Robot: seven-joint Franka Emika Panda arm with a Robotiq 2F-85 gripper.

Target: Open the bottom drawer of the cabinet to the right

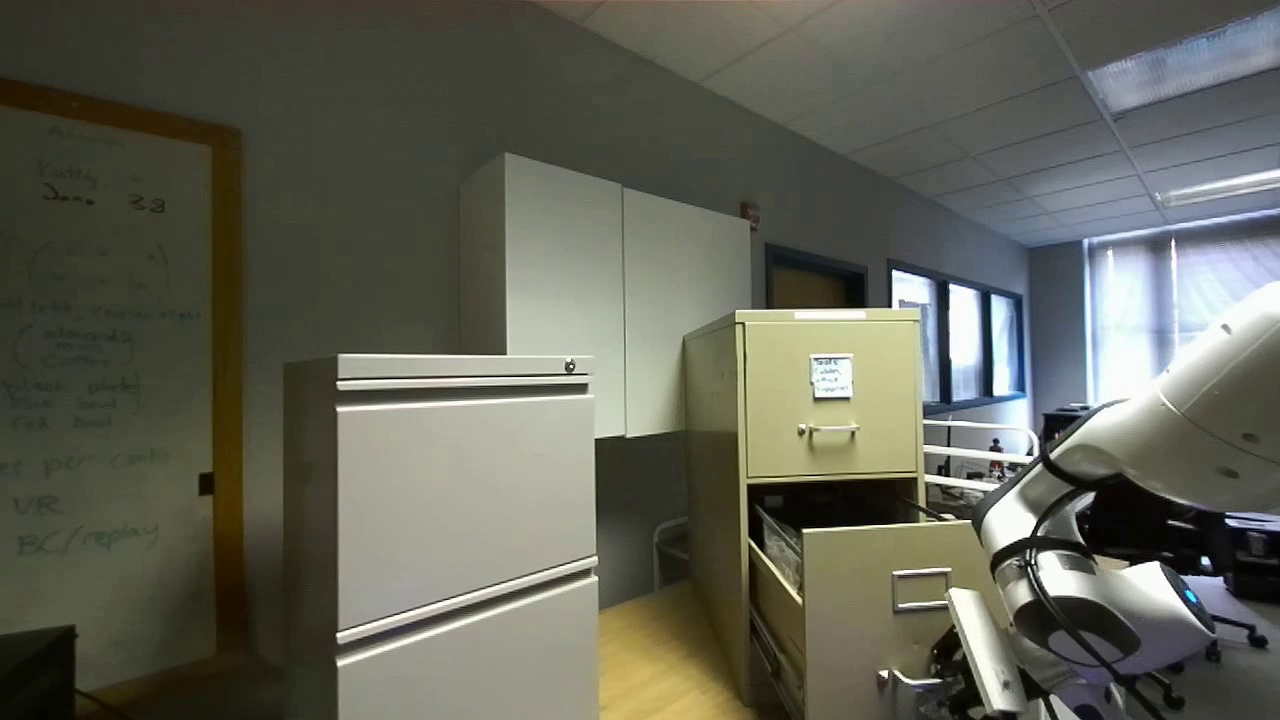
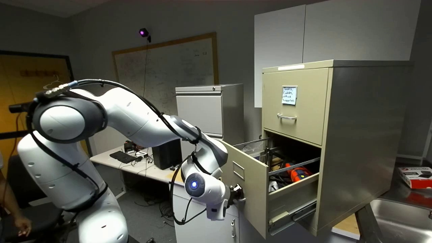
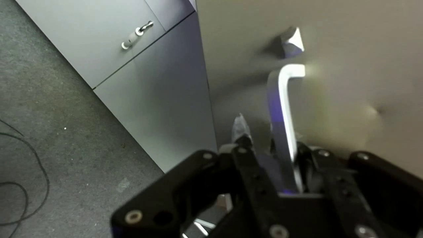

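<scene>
The tall beige filing cabinet (image 1: 712,480) shows in both exterior views (image 2: 364,135). Its top drawer (image 1: 780,400) is shut and has a label card and small handle. The drawer below it (image 2: 249,189) is pulled well out, its front (image 1: 860,580) facing the arm. My gripper (image 2: 238,193) is at this drawer's front, around its metal handle (image 3: 285,109). In the wrist view, the handle runs between the fingers of my gripper (image 3: 269,140). The left finger stands apart from the handle; the right finger is close beside it, and contact cannot be told.
Orange tools (image 2: 297,172) and other items lie in the open drawer. A light-grey cabinet (image 1: 465,500) stands beside the beige one. A metal sink (image 2: 405,216) is beside the beige cabinet's right side. White lower cupboards (image 3: 148,99) lie beside the drawer. A desk (image 2: 141,168) stands behind the arm.
</scene>
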